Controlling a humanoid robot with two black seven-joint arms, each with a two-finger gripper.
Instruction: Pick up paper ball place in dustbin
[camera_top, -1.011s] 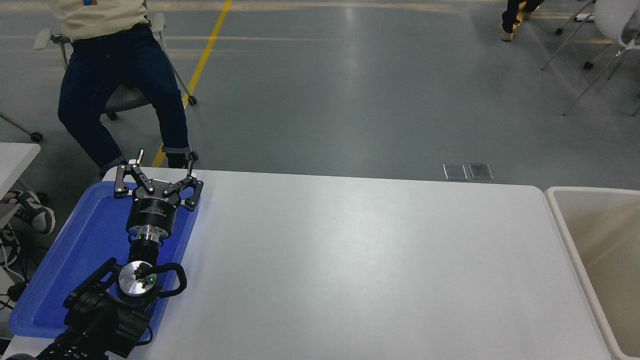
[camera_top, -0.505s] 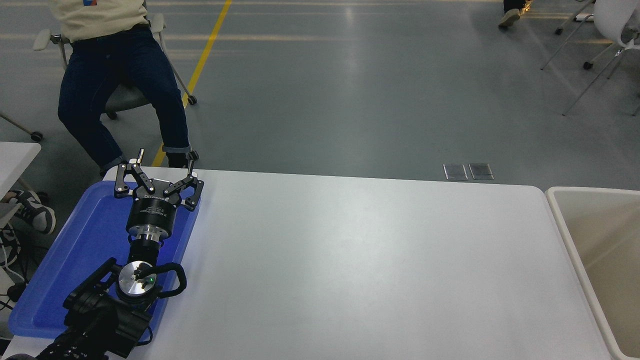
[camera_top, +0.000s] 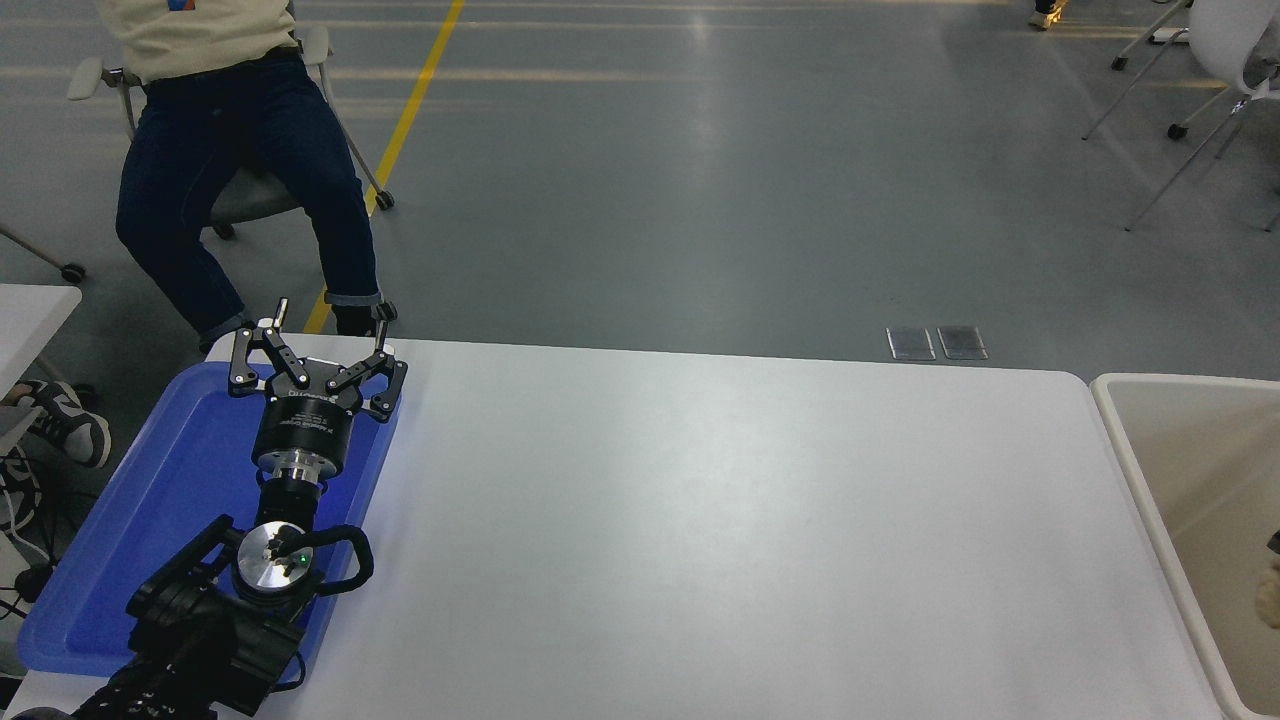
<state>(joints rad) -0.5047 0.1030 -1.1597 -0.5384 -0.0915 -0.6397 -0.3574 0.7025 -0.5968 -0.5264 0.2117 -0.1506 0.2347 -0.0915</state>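
The dustbin is a cream bin with a thick rim, standing off the table's right end and cut off by the picture's right edge. A beige crumpled lump, the paper ball, shows at that edge inside the bin's outline. Just above it is a dark sliver of my right gripper; most of it is out of view. My left gripper is parked open over the blue tray at the lower left, holding nothing.
A flat blue tray lies along the white table's left end under the left arm. A person sits on a chair beyond the far left corner. Chairs stand on the floor at the top right.
The beige lump and the dark sliver have come into view at the right edge over the dustbin. The left arm has not moved.
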